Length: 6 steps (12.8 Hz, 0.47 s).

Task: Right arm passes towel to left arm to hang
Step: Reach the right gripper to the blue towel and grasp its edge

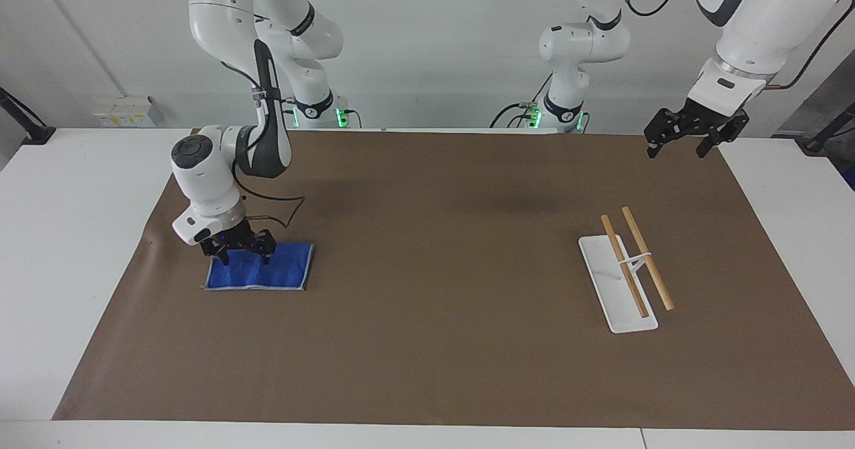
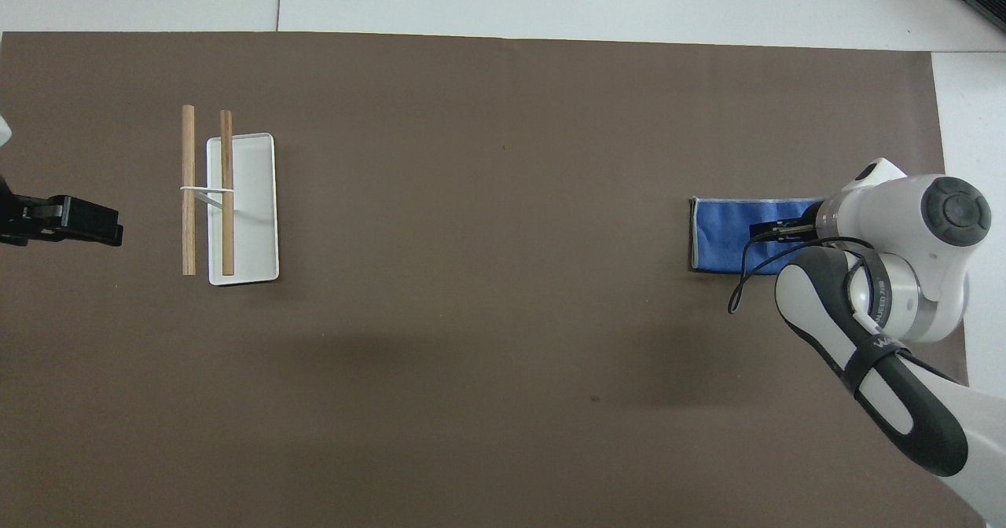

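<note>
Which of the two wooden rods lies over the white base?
The rod nearer the right arm's end crosses the white base; the other rod runs beside it, over the brown mat.

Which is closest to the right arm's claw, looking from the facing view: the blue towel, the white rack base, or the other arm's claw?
1. Towel, directly under the right claw.
2. White rack base, toward the left arm's end.
3. Left claw, over the mat's corner at that end.

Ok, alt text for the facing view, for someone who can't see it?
The right tool, open, is down on the flat blue towel at the right arm's end of a brown mat. The left tool waits, raised and open, near the wooden rack.
</note>
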Tool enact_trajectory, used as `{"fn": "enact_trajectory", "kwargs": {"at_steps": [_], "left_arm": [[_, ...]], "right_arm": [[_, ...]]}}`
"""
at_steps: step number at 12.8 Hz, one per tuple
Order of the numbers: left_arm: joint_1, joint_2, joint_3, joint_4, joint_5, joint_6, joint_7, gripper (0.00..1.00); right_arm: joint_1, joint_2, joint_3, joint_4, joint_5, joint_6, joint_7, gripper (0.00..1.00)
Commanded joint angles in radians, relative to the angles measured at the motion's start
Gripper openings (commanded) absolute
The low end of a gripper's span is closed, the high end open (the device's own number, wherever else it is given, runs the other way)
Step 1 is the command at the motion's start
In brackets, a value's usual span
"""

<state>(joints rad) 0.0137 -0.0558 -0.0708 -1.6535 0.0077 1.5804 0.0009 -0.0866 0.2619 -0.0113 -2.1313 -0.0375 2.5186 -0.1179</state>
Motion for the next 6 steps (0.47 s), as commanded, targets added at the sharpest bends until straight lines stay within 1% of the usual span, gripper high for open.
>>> {"fn": "enact_trajectory", "kwargs": {"at_steps": [1, 4, 5, 6], "left_arm": [[-0.006, -0.013, 0.003, -0.011, -0.009, -0.01, 0.008, 1.0], [-0.015, -0.016, 0.003, -0.011, -0.009, -0.005, 0.005, 1.0], [-0.014, -0.016, 0.002, -0.011, -0.009, -0.003, 0.004, 1.0], [-0.015, -0.018, 0.0, -0.011, -0.009, 0.0, 0.002, 1.0]], "right_arm": [[-0.01, 0.002, 0.005, -0.048, 0.024, 0.071, -0.026, 1.0], [-0.01, 0.005, 0.005, -0.059, 0.024, 0.092, -0.028, 1.0], [-0.009, 0.007, 0.005, -0.059, 0.024, 0.092, -0.028, 0.76], [-0.007, 0.005, 0.005, -0.059, 0.024, 0.091, -0.026, 0.49]]}}
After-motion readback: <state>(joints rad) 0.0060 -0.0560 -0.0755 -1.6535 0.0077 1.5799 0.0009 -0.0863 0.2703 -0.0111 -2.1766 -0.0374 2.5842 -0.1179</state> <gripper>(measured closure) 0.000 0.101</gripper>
